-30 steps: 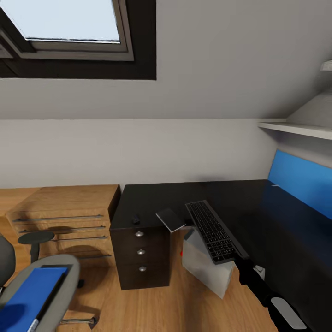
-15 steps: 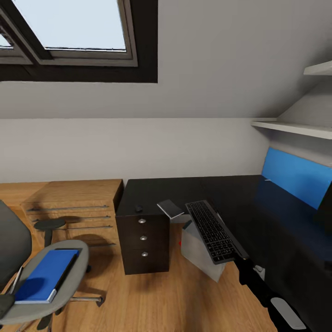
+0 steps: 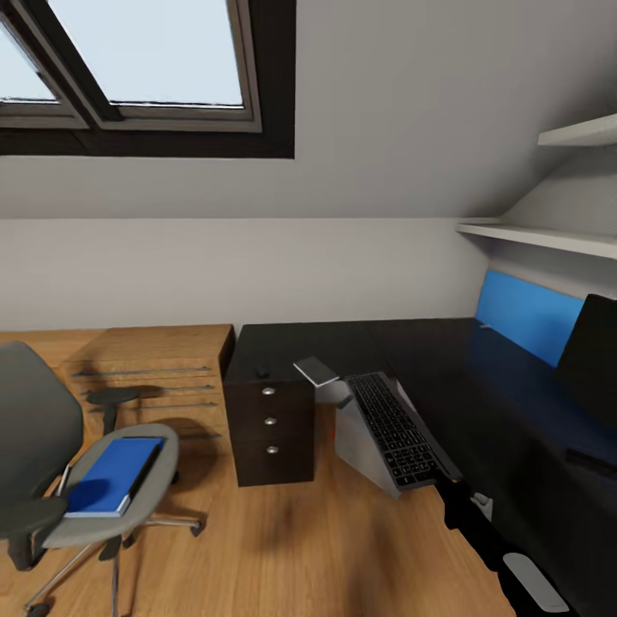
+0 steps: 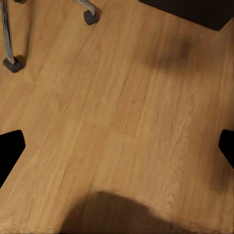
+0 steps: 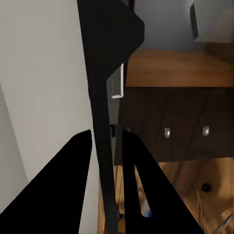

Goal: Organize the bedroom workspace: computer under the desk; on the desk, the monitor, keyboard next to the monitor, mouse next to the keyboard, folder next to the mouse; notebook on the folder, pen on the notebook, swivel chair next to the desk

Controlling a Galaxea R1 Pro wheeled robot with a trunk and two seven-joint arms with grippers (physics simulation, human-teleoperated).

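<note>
Your right gripper [image 5: 107, 146] jaws are clamped on the keyboard [image 3: 394, 428], lower centre, short of the worktop [image 3: 446, 360]. Left jaws stand released. The folder [image 3: 111, 476] remains on the swivel chair [image 3: 51, 480], lower left; most placements are outstanding.

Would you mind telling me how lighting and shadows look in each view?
Head view: even, soft light, a blurred shadow on the floor by the drawer unit. Left wrist view: a dark soft-edged shadow across the wood. Right wrist view: the keyboard edge-on, near-black between silhouetted fingers.
</note>
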